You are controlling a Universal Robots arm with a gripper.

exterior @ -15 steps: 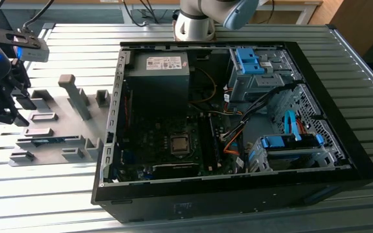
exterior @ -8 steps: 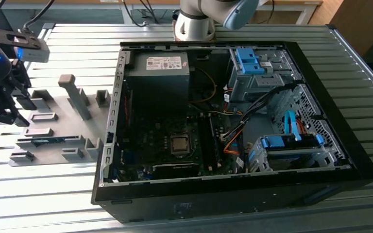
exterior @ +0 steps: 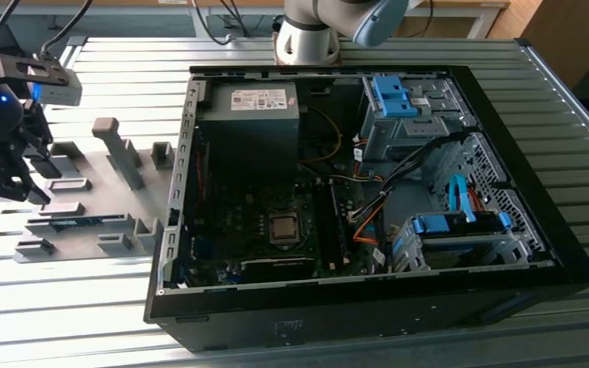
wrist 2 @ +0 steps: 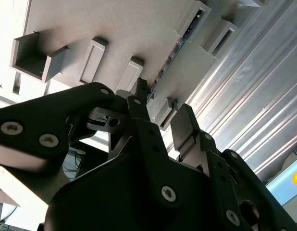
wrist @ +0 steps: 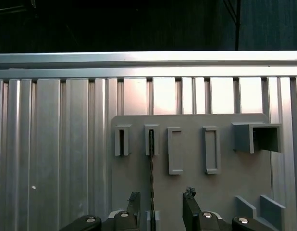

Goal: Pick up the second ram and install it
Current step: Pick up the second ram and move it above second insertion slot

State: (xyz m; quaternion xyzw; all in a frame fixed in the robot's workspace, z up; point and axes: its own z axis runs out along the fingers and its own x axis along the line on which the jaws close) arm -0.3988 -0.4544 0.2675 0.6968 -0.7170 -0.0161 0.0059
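Though the second ram (wrist: 151, 168) sits edge-on in the tray (wrist: 225, 192), chips hidden, the claw (wrist: 161, 197) hangs open above.

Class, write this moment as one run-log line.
gripper: open | over: thin dark blue-green memory stick, on edge in grey plastic tray | contact: none seen | install: not done

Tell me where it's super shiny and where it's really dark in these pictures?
Exterior view: the metal table glares white in places, while the computer case is shadowy inside. First wrist view: the table slats shine bright, with blackness beyond the edge. Second wrist view: the gripper is a dark shape against the pale grey tray.
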